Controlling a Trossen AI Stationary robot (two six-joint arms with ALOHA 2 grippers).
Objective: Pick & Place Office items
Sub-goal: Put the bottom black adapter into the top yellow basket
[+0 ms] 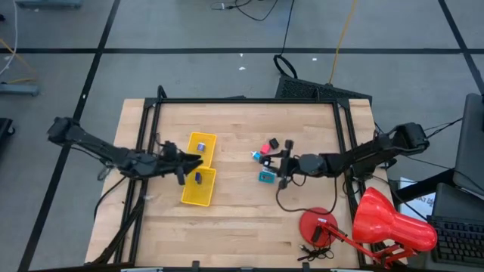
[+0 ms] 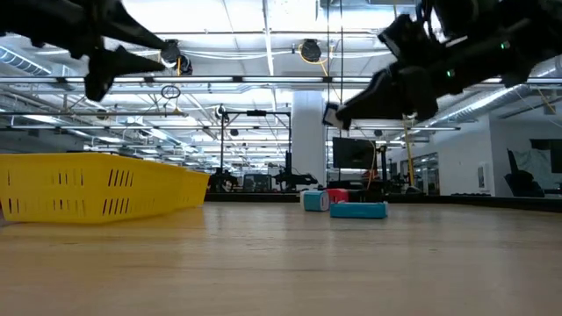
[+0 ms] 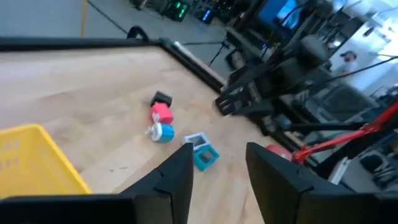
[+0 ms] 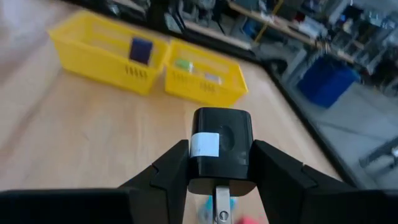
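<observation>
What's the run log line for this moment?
right gripper: shut on black plug-shaped block, raised | left gripper: open, empty, beside yellow plastic tray | five small pieces left on wooden table

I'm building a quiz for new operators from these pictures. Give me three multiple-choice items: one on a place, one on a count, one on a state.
1. Where does the yellow plastic tray lie?
A. below the left gripper
B. against the red desk lamp
C. off the table

2. How many compartments has the tray?
A. one
B. two
C. four

3. What is the right gripper doing?
A. standing open and empty
B. gripping the black boxy item with a white label
C. gripping the teal rectangular item

Answers: 1 A, the high view shows the left arm over it. 2 B, the right wrist view shows two bins joined. 3 B, its fingers clamp the black piece.
</observation>
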